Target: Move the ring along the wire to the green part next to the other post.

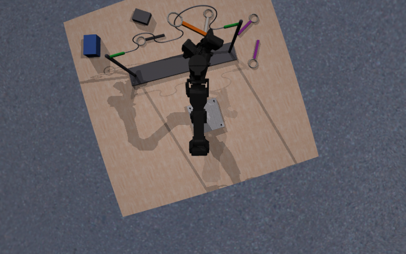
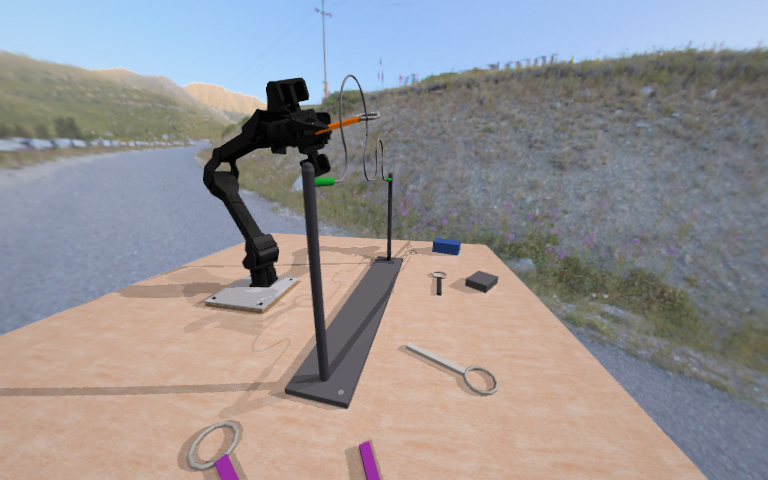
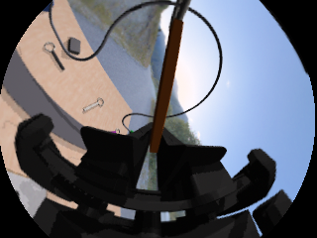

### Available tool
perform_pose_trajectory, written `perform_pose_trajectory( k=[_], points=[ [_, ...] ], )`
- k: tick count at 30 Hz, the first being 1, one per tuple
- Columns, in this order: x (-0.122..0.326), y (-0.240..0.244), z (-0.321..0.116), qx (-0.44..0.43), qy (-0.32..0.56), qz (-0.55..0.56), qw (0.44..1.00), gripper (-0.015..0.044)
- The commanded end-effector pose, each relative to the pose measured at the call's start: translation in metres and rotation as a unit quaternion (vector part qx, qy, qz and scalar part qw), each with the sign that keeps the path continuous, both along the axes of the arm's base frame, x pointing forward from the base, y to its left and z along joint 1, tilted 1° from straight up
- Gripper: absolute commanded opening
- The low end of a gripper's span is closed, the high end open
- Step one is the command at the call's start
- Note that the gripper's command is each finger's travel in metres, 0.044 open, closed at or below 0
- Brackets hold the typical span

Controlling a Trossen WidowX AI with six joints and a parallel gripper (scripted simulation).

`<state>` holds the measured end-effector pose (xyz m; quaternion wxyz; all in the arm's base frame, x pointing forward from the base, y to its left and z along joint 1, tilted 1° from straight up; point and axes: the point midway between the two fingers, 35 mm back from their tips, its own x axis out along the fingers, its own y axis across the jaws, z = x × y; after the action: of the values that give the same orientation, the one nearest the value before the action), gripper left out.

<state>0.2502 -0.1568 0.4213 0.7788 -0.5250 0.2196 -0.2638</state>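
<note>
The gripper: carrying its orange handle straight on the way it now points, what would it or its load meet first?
Probably the thin grey wire, around the ring; depth leaves the exact spot unclear.

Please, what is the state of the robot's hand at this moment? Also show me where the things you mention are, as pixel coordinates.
Hand (image 1: 206, 35) (image 2: 317, 133) (image 3: 155, 126): closed, holding the orange handle (image 1: 194, 28) (image 2: 343, 123) (image 3: 168, 81) of the ring (image 1: 168, 16) (image 2: 377, 116).

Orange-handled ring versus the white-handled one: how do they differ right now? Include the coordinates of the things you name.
The orange-handled ring (image 1: 194, 28) (image 2: 344, 122) (image 3: 167, 86) is held up in the air, while the white-handled ring (image 1: 206, 24) (image 2: 436, 358) (image 3: 92, 105) lies flat on the table.
The first has its handle gripped by the hand (image 1: 208, 34) (image 2: 318, 133) (image 3: 155, 126); the second is untouched.
Both have a straight handle ending in a round greyish ring.
</note>
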Motion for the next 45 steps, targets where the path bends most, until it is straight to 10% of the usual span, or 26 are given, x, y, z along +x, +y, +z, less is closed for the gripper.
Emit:
perform_pose_trajectory(
  k=[1,45],
  points=[
    [-0.003,0.0,0.004,-0.029,0.002,-0.003,1.0,-0.015],
    [-0.004,-0.002,0.024,-0.294,0.052,-0.007,0.954,-0.015]
  ],
)
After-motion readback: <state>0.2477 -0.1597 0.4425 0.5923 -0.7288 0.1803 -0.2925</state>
